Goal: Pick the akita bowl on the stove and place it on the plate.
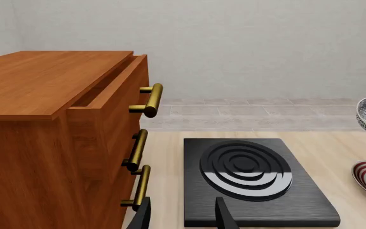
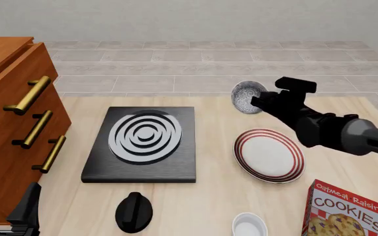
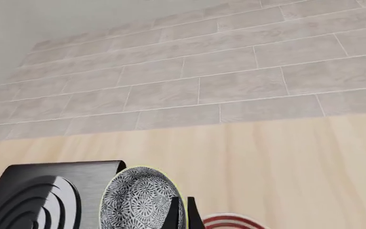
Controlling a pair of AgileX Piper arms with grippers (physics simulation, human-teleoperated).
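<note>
speckled akita bowl [image 2: 247, 97] tilted, pinched at its rim by right gripper [image 2: 257, 102], off stove [image 2: 143, 144], beyond plate [image 2: 269, 155]; left gripper [image 1: 184, 214] wide, holding nothing

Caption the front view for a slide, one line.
Right claw holds the akita bowl tilted in the air, off the stove and beyond the plate.

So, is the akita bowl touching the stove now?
Apart. The front view shows the akita bowl lifted in the right hand, well clear of the stove.
</note>
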